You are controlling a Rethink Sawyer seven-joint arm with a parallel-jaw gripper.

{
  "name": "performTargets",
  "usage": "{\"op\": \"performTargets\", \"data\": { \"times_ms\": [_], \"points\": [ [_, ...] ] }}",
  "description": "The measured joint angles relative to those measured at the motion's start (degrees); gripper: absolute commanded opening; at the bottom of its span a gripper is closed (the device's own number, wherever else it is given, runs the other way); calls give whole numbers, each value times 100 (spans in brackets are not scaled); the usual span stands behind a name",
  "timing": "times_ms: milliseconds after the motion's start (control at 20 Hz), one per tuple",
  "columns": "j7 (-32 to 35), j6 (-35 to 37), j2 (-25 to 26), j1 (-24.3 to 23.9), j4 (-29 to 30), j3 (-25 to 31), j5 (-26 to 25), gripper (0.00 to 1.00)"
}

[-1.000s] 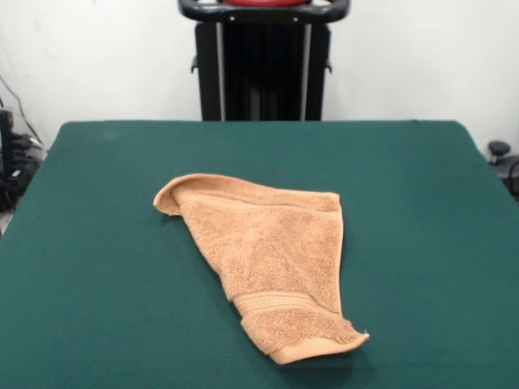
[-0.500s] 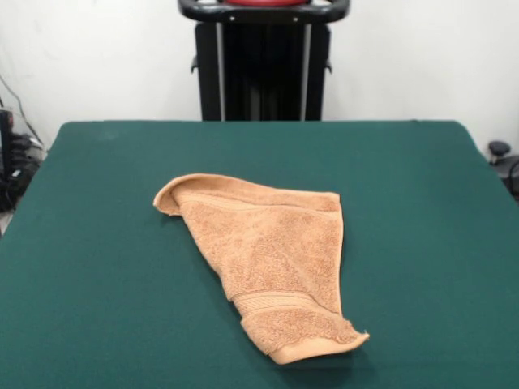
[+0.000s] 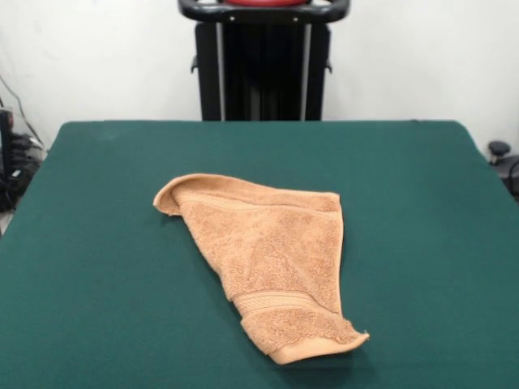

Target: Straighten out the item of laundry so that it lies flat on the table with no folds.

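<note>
The item of laundry [image 3: 272,259], an orange-tan terry towel, lies near the middle of the dark green table [image 3: 105,243] in the front view. Its outline is roughly triangular, wide at the far side and narrowing toward the near edge. The far left corner curls over on itself. A woven band crosses the towel near its hemmed near end, and that end is doubled over a lower layer. No gripper or arm shows anywhere in this view.
Green cloth stretches wide on both sides of the towel. Cables and dark equipment [image 3: 12,162] sit off the table's left edge, and a small black object [image 3: 499,150] off its right edge.
</note>
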Motion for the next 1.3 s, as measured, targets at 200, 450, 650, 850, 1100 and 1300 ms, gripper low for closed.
{"op": "performTargets", "data": {
  "times_ms": [200,450,650,850,1100,1300],
  "points": [
    [0,-5,0,-67,2,1,0,100],
    [0,-73,1,-267,14,-1,0,100],
    [0,-126,28,-353,17,-1,0,100],
    [0,-455,157,-446,56,3,1,100],
    [0,-1311,590,-704,92,42,1,100],
    [0,-1735,877,-781,98,49,-5,100]
  ]
}}
